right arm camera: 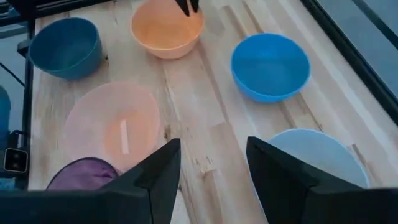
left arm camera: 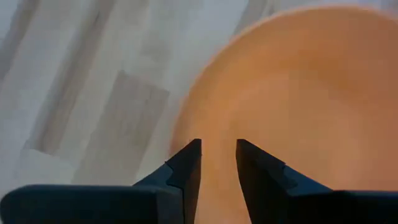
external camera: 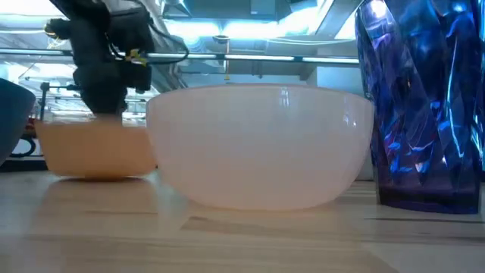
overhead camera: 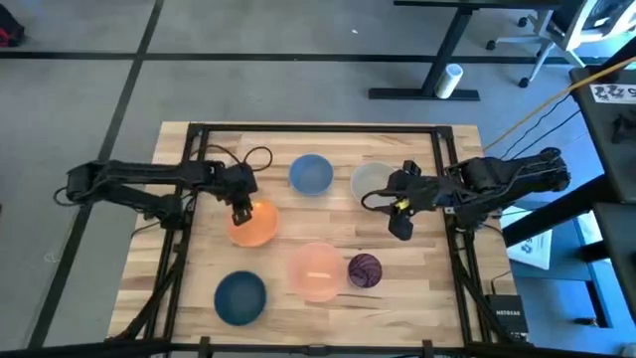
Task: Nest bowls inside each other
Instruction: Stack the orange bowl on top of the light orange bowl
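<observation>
Glowing translucent orange bowl [overhead camera: 252,225], smooth-walled, under left gripper [overhead camera: 241,214]

you get even, bright overhead light on the bench [overhead camera: 328,239], with soft shadows. in the low view the ceiling lights glare behind the pale pink bowl [external camera: 261,148], which carries small highlights. the left wrist view shows the orange bowl [left arm camera: 298,99] blurred.

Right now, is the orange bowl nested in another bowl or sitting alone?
Alone. The orange bowl sits upright on the wooden table, empty, apart from the other bowls. The left gripper hovers over its rim, fingers slightly apart.
</observation>
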Robot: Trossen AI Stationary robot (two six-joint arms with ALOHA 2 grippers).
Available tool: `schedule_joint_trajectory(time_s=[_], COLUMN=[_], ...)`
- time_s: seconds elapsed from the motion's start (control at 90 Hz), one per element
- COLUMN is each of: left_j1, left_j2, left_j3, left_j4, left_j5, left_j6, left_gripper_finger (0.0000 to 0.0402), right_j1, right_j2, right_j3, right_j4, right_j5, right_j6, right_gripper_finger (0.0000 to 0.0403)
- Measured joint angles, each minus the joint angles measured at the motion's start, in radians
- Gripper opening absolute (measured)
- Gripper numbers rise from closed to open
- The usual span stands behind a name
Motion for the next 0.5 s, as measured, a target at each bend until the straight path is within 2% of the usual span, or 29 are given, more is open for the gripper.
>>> schedule_joint_trajectory(time_s=[0.1, 0.233, 0.5], left_j1=[-0.001, -0.006, 0.058], left_j2=[-0.006, -0.012, -0.01], left_j3=[0.002, 0.041, 0.125], left_j4=[0.047, 0.03, -0.029], left_j5=[-0.004, 0.046, -0.013], left_j6=[0.016, 0.023, 0.173], left_gripper_finger=[0.0084, 0.0084, 0.0084], right_j1=[0.0, 0.0, 0.0], right_j2=[0.0, 0.0, 0.0], right_j3=[0.0, 0.0, 0.0], right_j4=[0.0, -0.001, -0.002], right_j5=[0.0, 0.0, -0.001], right_j6=[0.012, 0.014, 0.014], right_gripper_finger=[0.017, 0.017, 0.017])
